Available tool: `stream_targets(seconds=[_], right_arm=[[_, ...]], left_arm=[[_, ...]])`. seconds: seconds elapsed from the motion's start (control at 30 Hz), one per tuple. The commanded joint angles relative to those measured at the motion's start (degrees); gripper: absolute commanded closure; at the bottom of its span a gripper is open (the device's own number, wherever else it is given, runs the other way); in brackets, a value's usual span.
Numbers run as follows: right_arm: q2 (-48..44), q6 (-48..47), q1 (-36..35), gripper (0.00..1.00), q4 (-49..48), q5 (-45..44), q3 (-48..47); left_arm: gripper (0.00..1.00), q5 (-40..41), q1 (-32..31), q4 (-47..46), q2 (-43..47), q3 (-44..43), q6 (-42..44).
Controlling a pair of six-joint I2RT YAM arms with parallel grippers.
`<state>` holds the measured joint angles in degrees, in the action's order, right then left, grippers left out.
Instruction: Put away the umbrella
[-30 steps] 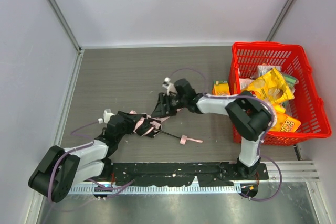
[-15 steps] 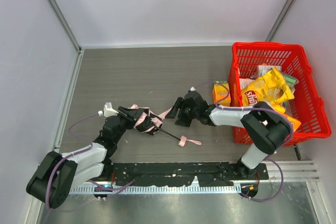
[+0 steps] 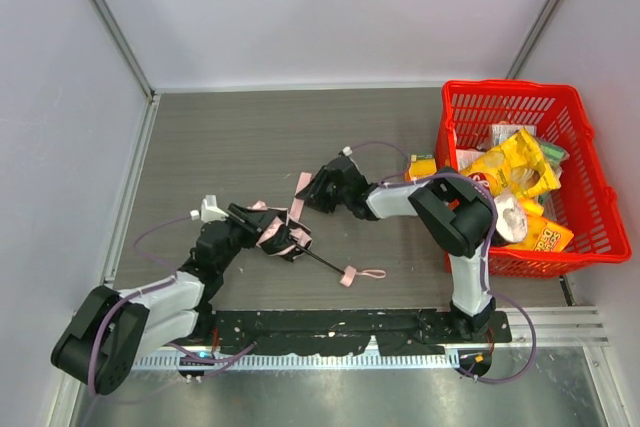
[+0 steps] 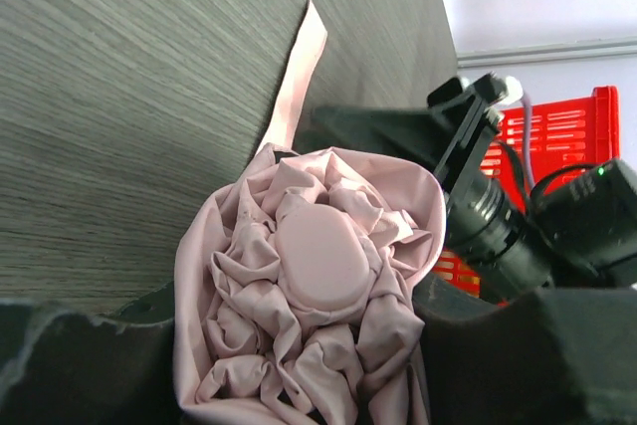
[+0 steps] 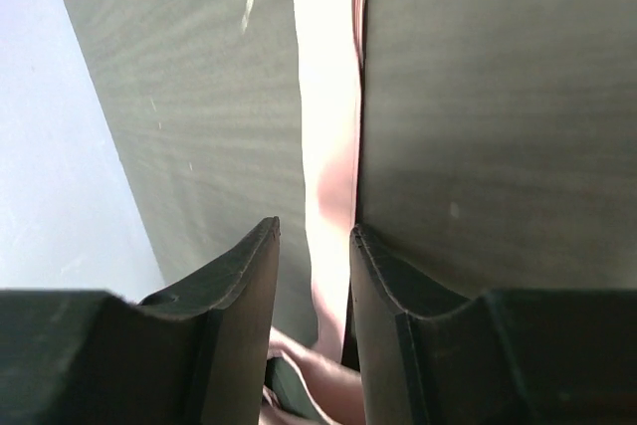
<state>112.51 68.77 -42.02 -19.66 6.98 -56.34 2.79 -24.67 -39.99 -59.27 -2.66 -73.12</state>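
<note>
Grey wood-grain table [image 3: 250,137] is seen, with the umbrella [image 4: 309,266] bunched at front left and clamped by the left gripper [image 3: 268,235]. Its strap [image 5: 328,97] is passed between the right gripper [image 5: 314,241] fingers; whether it is pinched cannot be told.

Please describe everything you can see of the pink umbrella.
The umbrella is folded, its thin pale pink fabric crumpled into a bundle gripped by the jaws of the left gripper. A dark rod sticks out over the table. Its narrow strap runs between the jaws of the right gripper; whether they pinch it is unclear.
</note>
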Motion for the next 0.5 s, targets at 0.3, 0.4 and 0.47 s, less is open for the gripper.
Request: stream_targets(seconds=[0.3,0.4,0.47], right_arm=[[3.42,-21.48,4.14,0.50,13.50,-2.23,-9.06],[4.64,-23.42,3.44,0.45,16.13,-3.29,-10.54],[6.05,-24.29,3.00,0.47,18.25,-5.31,-11.94]], left_arm=[[1.00,1.70,0.23,-5.44,-8.84,0.63,-4.57],[1.00,1.26,0.14,-6.51,-12.27,-0.15,-5.80],[1.00,1.61,-0.03,-5.98,-14.20,-0.42,-7.38]])
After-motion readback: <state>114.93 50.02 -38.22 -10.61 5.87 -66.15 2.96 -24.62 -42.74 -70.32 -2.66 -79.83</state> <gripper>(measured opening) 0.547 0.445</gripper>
